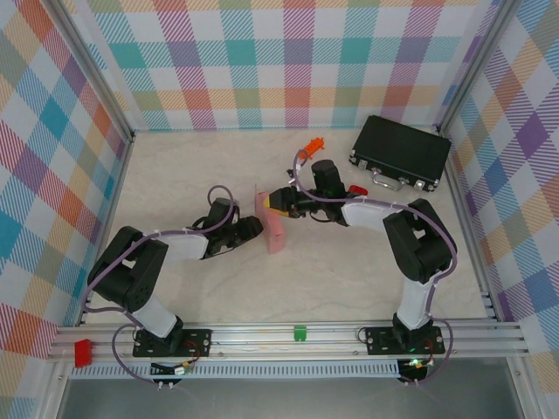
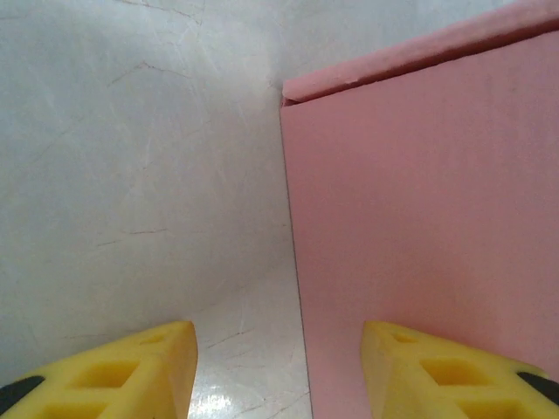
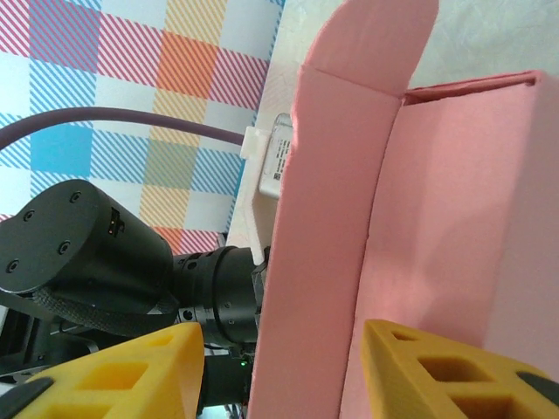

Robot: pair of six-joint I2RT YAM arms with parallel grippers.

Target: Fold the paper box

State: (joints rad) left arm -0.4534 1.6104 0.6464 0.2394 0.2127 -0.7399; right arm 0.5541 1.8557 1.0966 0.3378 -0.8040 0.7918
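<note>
the paper box [image 2: 419, 227] runs off the right and bottom edges in the left wrist view — its full shape can't be seen. in the right wrist view it hides part of the left arm [image 3: 96, 253]. from the top, the small orange thing [image 1: 311, 148] is too small to tell.

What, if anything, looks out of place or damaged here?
Nothing spilled or damaged. The pink box stands on edge mid-table, half folded: one rounded end flap sticks out untucked. The black case lies skewed at the far right.
</note>
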